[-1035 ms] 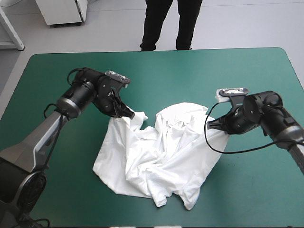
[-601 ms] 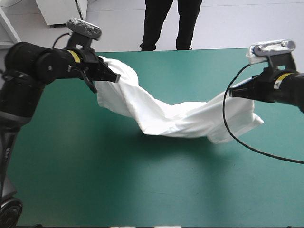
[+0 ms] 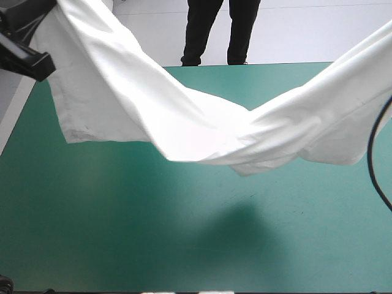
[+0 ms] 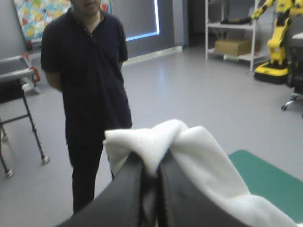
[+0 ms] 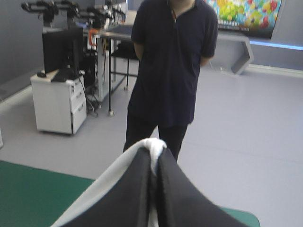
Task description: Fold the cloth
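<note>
From above, the T-shirt [image 3: 202, 131] runs off both top corners, so you see neither grip there. It hides part of the bench's [image 3: 184, 233] far half. Cloth caps the tips of the left pincer [image 4: 150, 177] and the right pincer [image 5: 152, 164].

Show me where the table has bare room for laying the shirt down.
The near half of the teal-green table cover is bare, from the near edge up to the sagging white short-sleeved T-shirt. A bare strip also shows along the far edge. Crowded: the middle band, where the cloth hangs across, hiding the cover.
</note>
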`<action>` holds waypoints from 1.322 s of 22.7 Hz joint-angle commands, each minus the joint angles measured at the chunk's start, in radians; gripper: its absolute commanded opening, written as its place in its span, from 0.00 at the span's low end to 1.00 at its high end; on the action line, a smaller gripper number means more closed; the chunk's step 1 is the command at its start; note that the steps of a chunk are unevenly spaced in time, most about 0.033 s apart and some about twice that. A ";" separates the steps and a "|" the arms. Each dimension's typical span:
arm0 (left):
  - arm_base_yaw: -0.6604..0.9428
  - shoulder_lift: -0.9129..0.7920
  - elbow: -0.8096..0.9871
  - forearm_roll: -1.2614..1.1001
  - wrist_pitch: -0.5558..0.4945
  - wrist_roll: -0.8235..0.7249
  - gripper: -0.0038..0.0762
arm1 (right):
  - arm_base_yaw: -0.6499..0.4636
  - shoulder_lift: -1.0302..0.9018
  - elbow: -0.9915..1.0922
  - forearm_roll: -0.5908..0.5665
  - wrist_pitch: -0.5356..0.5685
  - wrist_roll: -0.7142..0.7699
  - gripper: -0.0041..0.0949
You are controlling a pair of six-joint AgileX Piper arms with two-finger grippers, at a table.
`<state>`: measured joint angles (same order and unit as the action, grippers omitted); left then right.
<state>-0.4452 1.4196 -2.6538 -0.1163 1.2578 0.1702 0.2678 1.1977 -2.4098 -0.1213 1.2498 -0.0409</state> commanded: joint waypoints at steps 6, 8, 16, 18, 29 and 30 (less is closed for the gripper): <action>0.000 -0.016 0.005 -0.107 0.029 0.002 0.02 | 0.000 -0.010 -0.040 0.031 -0.001 0.003 0.03; 0.000 -0.016 0.120 -0.093 0.027 0.002 0.02 | 0.000 -0.010 0.078 0.031 -0.001 0.031 0.03; 0.000 0.016 0.658 0.056 -0.016 0.000 0.02 | 0.000 0.000 0.651 -0.079 -0.027 0.161 0.02; 0.000 0.050 0.754 0.077 -0.083 -0.003 0.02 | -0.002 0.012 0.774 -0.112 -0.079 0.193 0.02; 0.032 0.421 0.752 0.187 -0.335 -0.083 0.02 | -0.158 0.293 0.939 -0.095 -0.379 0.264 0.02; 0.058 0.466 0.717 0.187 -0.349 -0.126 0.02 | -0.195 0.335 0.939 -0.077 -0.401 0.264 0.02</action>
<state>-0.4168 1.8870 -1.8624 0.0573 0.9871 0.1032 0.1213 1.5188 -1.4430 -0.1938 0.9289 0.2193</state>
